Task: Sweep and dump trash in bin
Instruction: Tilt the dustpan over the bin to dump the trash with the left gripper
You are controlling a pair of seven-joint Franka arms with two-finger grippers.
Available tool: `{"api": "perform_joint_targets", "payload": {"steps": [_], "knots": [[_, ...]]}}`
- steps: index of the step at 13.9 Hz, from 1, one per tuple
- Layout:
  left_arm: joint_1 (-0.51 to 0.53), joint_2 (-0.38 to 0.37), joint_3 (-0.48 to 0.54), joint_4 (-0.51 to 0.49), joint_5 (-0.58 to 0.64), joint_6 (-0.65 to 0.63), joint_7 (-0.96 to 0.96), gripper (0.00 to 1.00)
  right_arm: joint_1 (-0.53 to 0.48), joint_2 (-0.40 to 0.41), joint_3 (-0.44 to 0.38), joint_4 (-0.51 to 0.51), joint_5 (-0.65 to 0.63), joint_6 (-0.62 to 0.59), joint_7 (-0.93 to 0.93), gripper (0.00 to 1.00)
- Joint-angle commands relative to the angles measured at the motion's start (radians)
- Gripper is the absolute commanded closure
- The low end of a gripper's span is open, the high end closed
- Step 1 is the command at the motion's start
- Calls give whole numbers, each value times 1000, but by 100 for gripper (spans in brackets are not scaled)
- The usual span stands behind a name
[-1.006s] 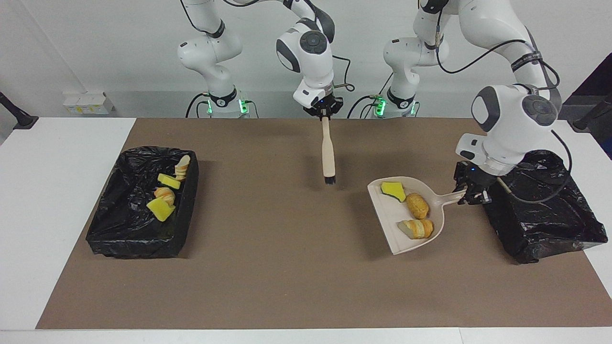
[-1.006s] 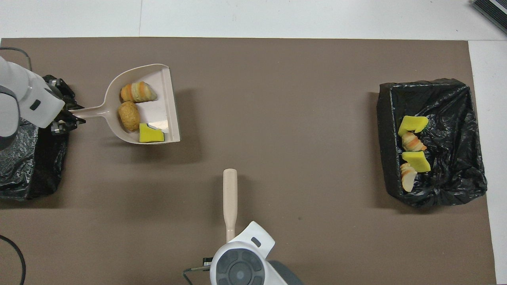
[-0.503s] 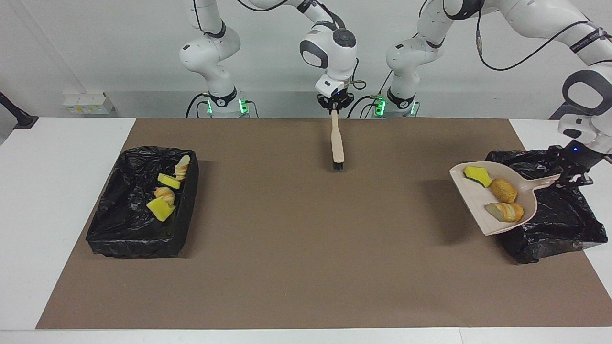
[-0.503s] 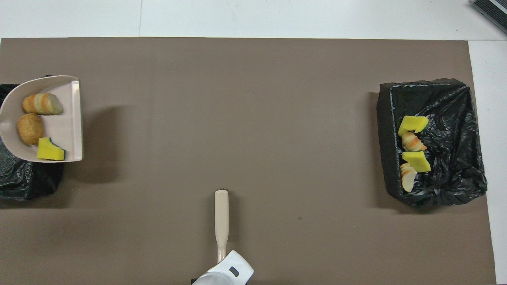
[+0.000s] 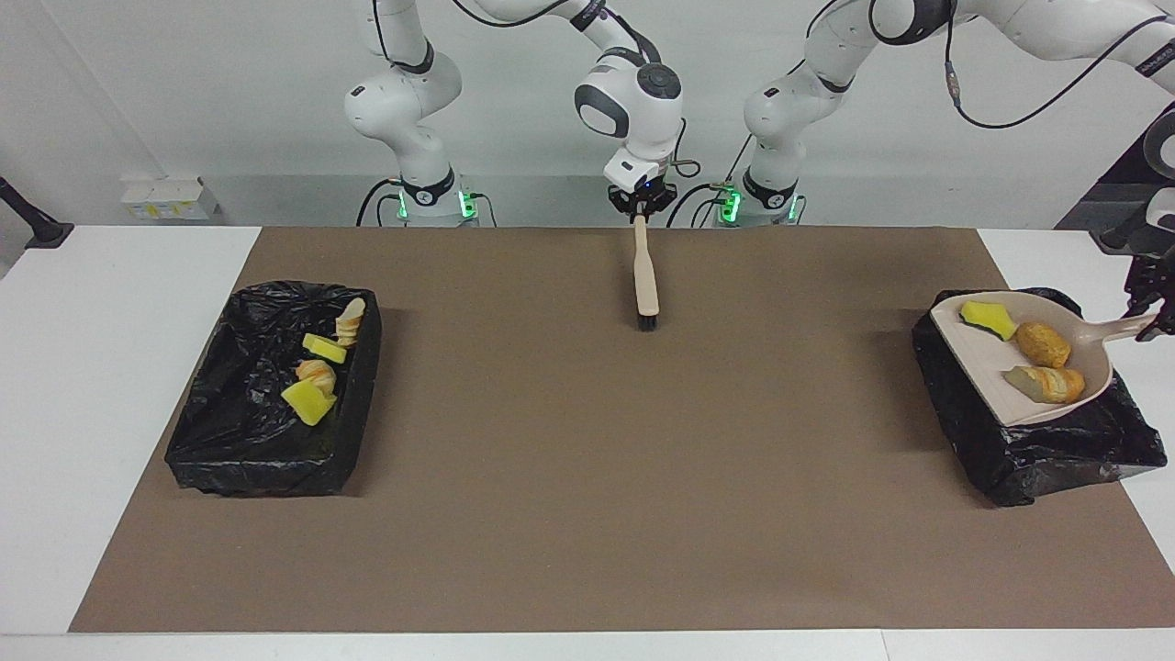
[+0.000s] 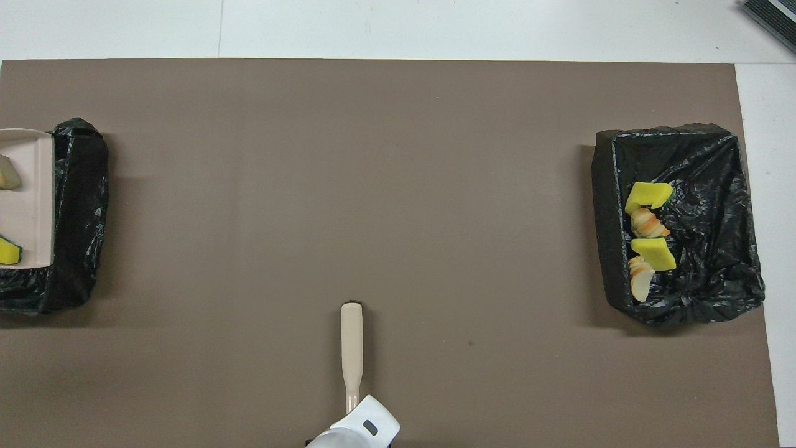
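My left gripper [image 5: 1146, 321] is shut on the handle of a beige dustpan [image 5: 982, 363] and holds it over the black-lined bin [image 5: 1037, 454] at the left arm's end of the table. In the pan lie a green-backed yellow sponge chunk [image 5: 987, 319], a nugget [image 5: 1044, 343] and a croissant piece [image 5: 1046, 384]. The overhead view shows only the pan's mouth [image 6: 28, 186] over that bin [image 6: 81, 186]. My right gripper [image 5: 643, 206] is shut on a beige brush [image 5: 645, 280], which hangs bristles down over the mat near the robots. The brush also shows in the overhead view [image 6: 351, 342].
A second black-lined bin [image 5: 239, 431] stands at the right arm's end of the table, also seen in the overhead view [image 6: 684, 155]. It holds two yellow sponge chunks [image 6: 647, 195] and two croissant pieces [image 6: 647, 224]. A brown mat [image 5: 587, 477] covers the table.
My left gripper has carried the loaded dustpan from over the mat to over the bin at its end. My right gripper has drawn the brush back toward the robots.
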Motion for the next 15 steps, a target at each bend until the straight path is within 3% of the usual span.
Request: {"api": "perform_joint_targets", "payload": {"steps": [1, 2, 6, 12, 15], "knots": [[-20, 11, 2, 12, 181, 44, -49, 100, -11, 7, 2, -5, 0, 23, 26, 83], [-40, -1, 2, -15, 254, 42, -79, 100, -20, 12, 2, -2, 0, 24, 24, 57], [-75, -73, 2, -135, 470, 45, -267, 100, -46, 44, 1, 60, -2, 23, 24, 0], [-106, -182, 2, -198, 739, 39, -370, 100, -224, 14, -2, 184, -3, 11, -22, 0], [-106, -222, 2, -199, 814, 39, -370, 100, -306, -29, -7, 213, -17, -20, -88, 0]]}}
